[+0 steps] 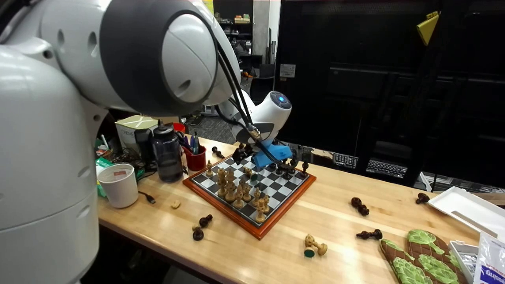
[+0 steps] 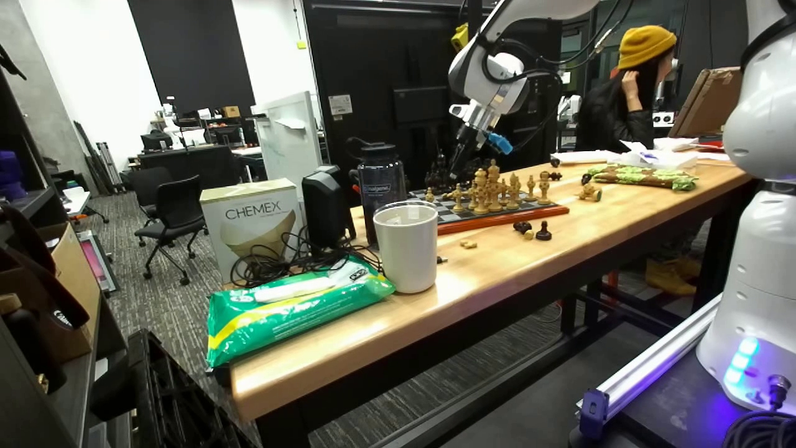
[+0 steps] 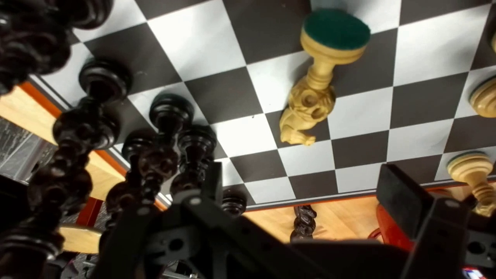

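Hovering over the chessboard (image 1: 287, 206), the gripper (image 3: 304, 188) stands with its fingers (image 3: 403, 201) spread well apart, the board's edge showing between them. In the wrist view, a light chess piece (image 3: 317, 75) lies tipped on the squares ahead of the fingertips, its green felt base turned toward the camera. Dark pieces (image 3: 170, 110) stand upright on the board beside one finger; whether that finger touches any of them is hard to tell. In both exterior views, light pieces (image 1: 222, 183) cluster upright toward another side of the board. Past the board's edge, a toppled dark piece (image 3: 303, 224) lies on the wooden table (image 1: 331, 197), near a red cup (image 1: 196, 161) of pens. A dark bottle (image 1: 166, 157) and a white cup (image 1: 118, 189) stand close by. At the table's opposite end, in an exterior view, lies a brown-and-green quilted mitt (image 1: 434, 264).
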